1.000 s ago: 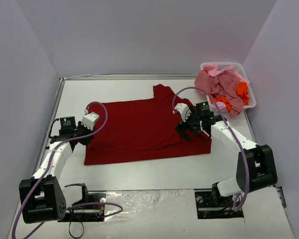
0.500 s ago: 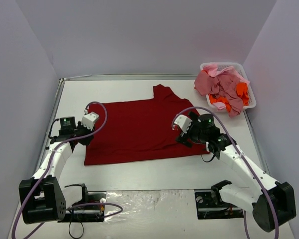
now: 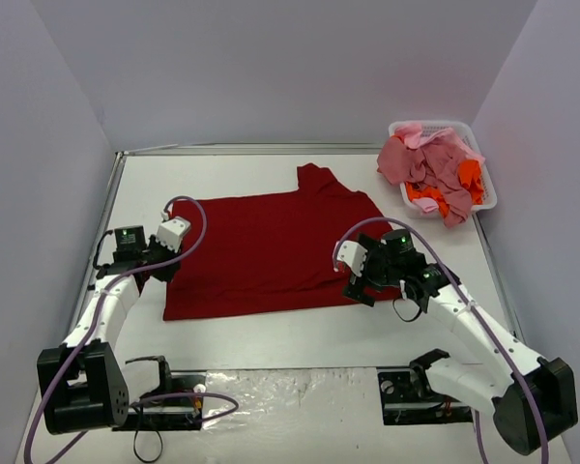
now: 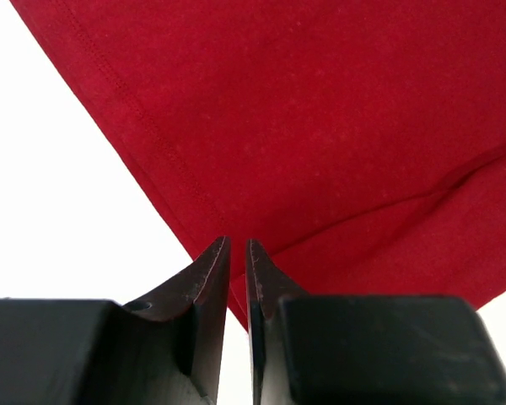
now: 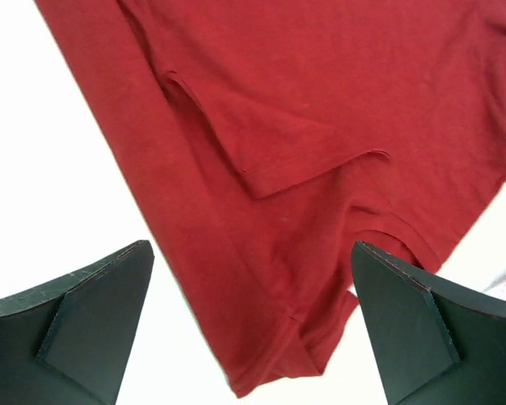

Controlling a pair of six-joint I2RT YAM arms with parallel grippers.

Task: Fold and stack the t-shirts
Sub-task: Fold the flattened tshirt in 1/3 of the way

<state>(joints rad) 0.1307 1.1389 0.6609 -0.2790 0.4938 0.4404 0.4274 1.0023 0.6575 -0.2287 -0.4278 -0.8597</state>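
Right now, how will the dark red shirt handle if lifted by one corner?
Probably floppy: the dark red t-shirt lies flat with soft creases, so it should sag from one corner. Likely light: thin cloth. Pushed, it would probably bunch, not slide.

- Dark red t-shirt (image 3: 271, 253): matt knit cloth with a fine, even surface. You get a stitched hem line in the left wrist view and soft folds in the right one.
- Shirts in the basket (image 3: 435, 169), at the table's far right corner: soft matt cloth, crumpled.
- Basket (image 3: 435, 124): white plastic, slotted wall, slight sheen.
- Table (image 3: 155, 184): white, smooth, matt.
- Rail (image 3: 109, 198) on the table's left edge: reads to you as dull grey metal.
- Left gripper (image 4: 236, 242) and right gripper (image 5: 250, 245): black matt fingers, hard plastic look.
- Arm shells (image 3: 101, 314): white glossy plastic.
- Cables (image 3: 203, 232): smooth purple sheath.
- Film (image 3: 300, 387) at the table's near edge: crinkled, shiny.
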